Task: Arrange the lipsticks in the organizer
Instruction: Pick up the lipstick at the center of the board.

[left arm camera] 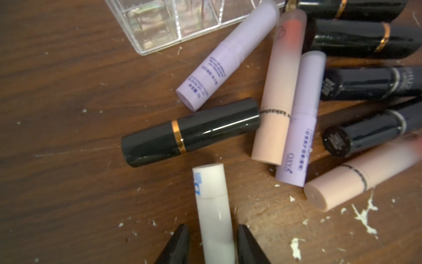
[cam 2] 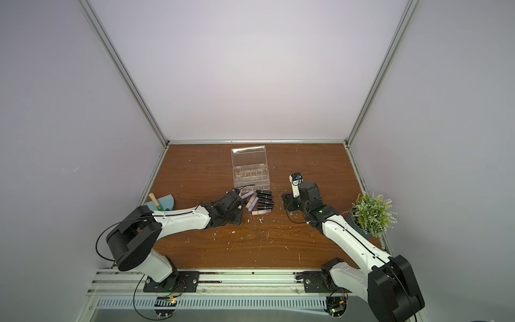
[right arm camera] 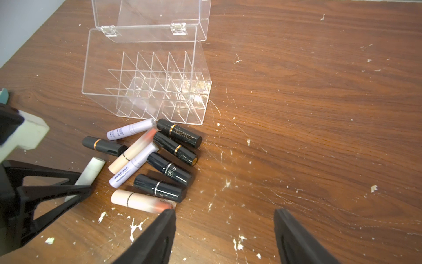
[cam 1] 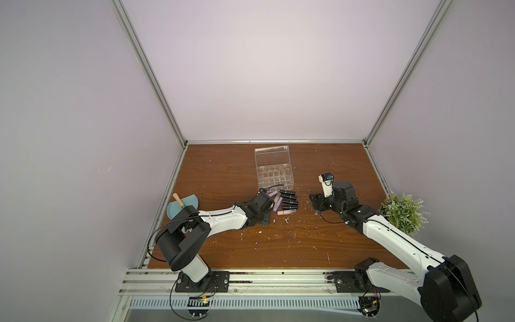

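Closest to us in the left wrist view, the left fingers [left arm camera: 178, 246] stand narrowly on either side of the white lipstick [left arm camera: 214, 217], which lies on the tabletop [left arm camera: 68, 102]. Whether they press it we cannot tell. The tube carries blue print, too cut off to read. Just past its far end lies a black lipstick with a gold band [left arm camera: 189, 132]. Beyond that is a lilac lipstick [left arm camera: 228, 57] with small blue writing we cannot make out, its far end by the middle of the organizer's near edge.

In the right wrist view the right fingers [right arm camera: 159, 237] are well apart, with bare wood between them. One tip is just beside the coral end of a beige-pink lipstick [right arm camera: 137, 200]. Farther out, a second gold-banded black lipstick [right arm camera: 180, 136] reads LESXCOCO. The organizer stands beyond the heap with its lid [right arm camera: 159, 13] swung back on its hinges, and every lipstick we see lies outside its grid of compartments.

In both top views the heap lies between the two pairs of fingers, nearer the left. A teal dustpan [cam 1: 192, 202] sits well to the left of the left fingers, and a potted plant [cam 1: 404, 212] well to the right of the right.
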Tool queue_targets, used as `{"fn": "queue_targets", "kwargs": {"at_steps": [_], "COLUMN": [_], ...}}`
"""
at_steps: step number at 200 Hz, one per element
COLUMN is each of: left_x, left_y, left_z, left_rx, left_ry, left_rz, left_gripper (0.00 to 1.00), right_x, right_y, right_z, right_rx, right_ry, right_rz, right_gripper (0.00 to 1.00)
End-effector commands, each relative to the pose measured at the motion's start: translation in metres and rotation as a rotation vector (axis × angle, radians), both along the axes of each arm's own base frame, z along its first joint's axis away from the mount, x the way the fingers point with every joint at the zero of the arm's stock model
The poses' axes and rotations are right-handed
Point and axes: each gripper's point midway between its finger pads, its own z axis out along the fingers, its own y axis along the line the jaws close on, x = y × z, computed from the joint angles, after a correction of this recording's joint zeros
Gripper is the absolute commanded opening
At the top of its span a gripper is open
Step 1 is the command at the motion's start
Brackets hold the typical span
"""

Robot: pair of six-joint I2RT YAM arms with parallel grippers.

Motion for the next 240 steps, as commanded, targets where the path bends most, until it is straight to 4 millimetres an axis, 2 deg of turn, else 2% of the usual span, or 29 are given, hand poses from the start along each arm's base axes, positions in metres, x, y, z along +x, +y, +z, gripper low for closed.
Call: {"fn": "queue_targets", "kwargs": {"at_steps": [1, 57, 75, 90, 104, 110, 123, 147, 164, 186, 216, 240], "left_x": [-0.01, -0.015, -0.017, -0.019, -0.019, -0.019, -0.02, -0.031, -0.044, -0.061, -0.084, -0.088], "left_y": [-0.002, 0.004, 0.004, 0.001, -0.006, -0.009, -0.02, -0.044, -0.058, -0.071, -0.079, -0.074], "left_z": [-0.01, 0.002, 0.009, 0.021, 0.043, 0.053, 0.085, 0.15, 0.181, 0.198, 0.206, 0.205], "left_rx": [0.019, 0.016, 0.01, -0.011, -0.071, -0.103, -0.21, -0.438, -0.558, -0.647, -0.751, -0.76], "left_ry": [0.043, 0.028, 0.022, 0.003, -0.036, -0.056, -0.121, -0.256, -0.298, -0.283, -0.253, -0.268], "left_rz": [-0.015, -0.015, -0.027, -0.048, -0.072, -0.083, -0.13, -0.262, -0.369, -0.48, -0.583, -0.594], "left_gripper": [0.35, 0.19, 0.18, 0.17, 0.16, 0.15, 0.15, 0.14, 0.15, 0.15, 0.16, 0.16], "right_x": [0.005, 0.004, 0.003, 0.001, -0.006, -0.011, -0.022, -0.041, -0.054, -0.069, -0.084, -0.095], "right_y": [0.008, 0.009, 0.011, 0.021, 0.039, 0.048, 0.067, 0.093, 0.105, 0.118, 0.127, 0.128], "right_z": [0.019, 0.019, 0.02, 0.024, 0.03, 0.034, 0.045, 0.071, 0.089, 0.105, 0.122, 0.14], "right_rx": [0.026, 0.03, 0.039, 0.071, 0.131, 0.16, 0.239, 0.385, 0.481, 0.568, 0.656, 0.716], "right_ry": [-0.035, -0.035, -0.03, -0.013, 0.019, 0.033, 0.053, 0.042, 0.029, 0.055, 0.074, 0.05], "right_rz": [0.021, 0.025, 0.036, 0.083, 0.173, 0.22, 0.329, 0.501, 0.594, 0.716, 0.836, 0.9], "right_gripper": [0.74, 0.74, 0.73, 0.74, 0.8, 0.87, 0.95, 0.99, 0.99, 0.99, 0.99, 0.79]}}
